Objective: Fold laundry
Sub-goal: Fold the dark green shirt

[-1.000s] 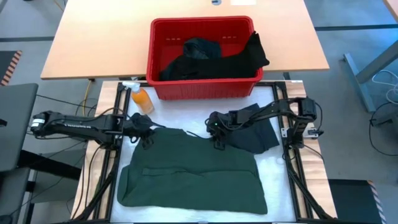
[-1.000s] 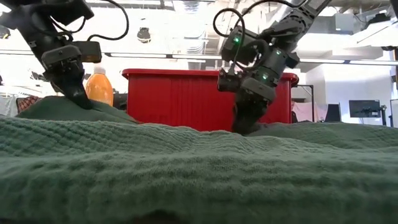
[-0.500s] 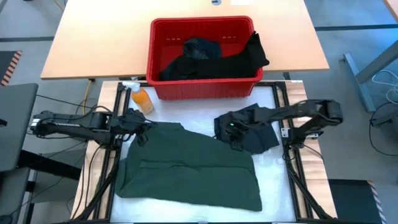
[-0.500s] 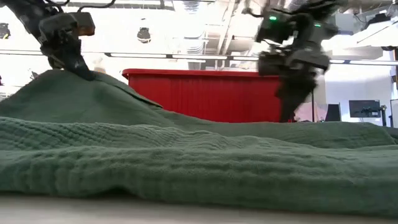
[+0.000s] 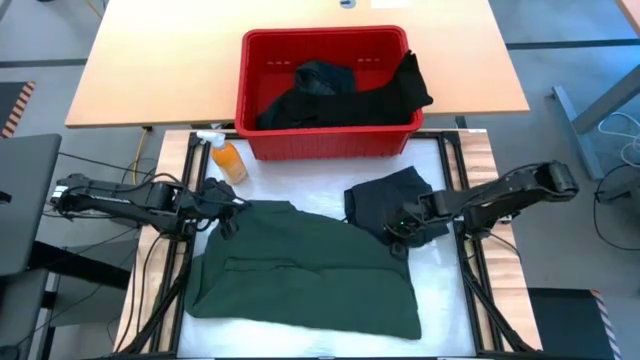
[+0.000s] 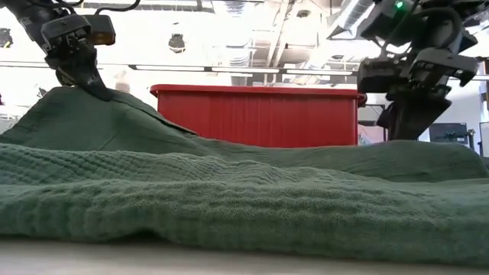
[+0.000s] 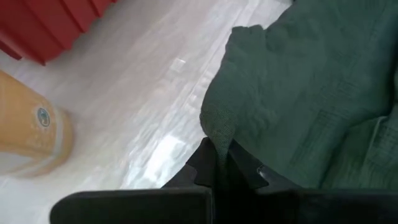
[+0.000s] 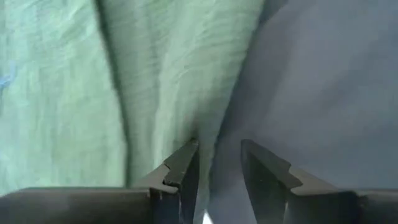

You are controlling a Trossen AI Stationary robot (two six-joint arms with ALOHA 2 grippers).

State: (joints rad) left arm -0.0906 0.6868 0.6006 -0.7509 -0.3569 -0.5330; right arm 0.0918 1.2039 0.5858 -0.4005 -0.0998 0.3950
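Observation:
A dark green garment lies spread on the white table pad, with its far-left corner raised into a peak. My left gripper is shut on that corner. A folded dark garment lies on the pad at the green garment's far right. My right gripper stands open, pointing down over the line where the green cloth's right edge meets the dark cloth. Nothing shows between its fingers, and I cannot tell whether they touch the cloth. My left gripper pinches a small bunched fold at the green garment's far-left corner between its two fingers. The fingers slant down onto it from the table's left. The corner is lifted into a tent, and the cloth slopes down from it to the rest of the garment, which lies on the pad.
A red plastic basket with more dark clothes stands at the far edge of the pad. An orange bottle stands just beyond my left gripper. Bare white pad shows to the right of the dark garment.
My right gripper has left the green garment's far edge and gone toward the table's right edge and a little nearer, to the line where the green cloth meets the dark garment. My left gripper has risen with the far-left corner, which now stands up as a peak while the rest stays on the pad.

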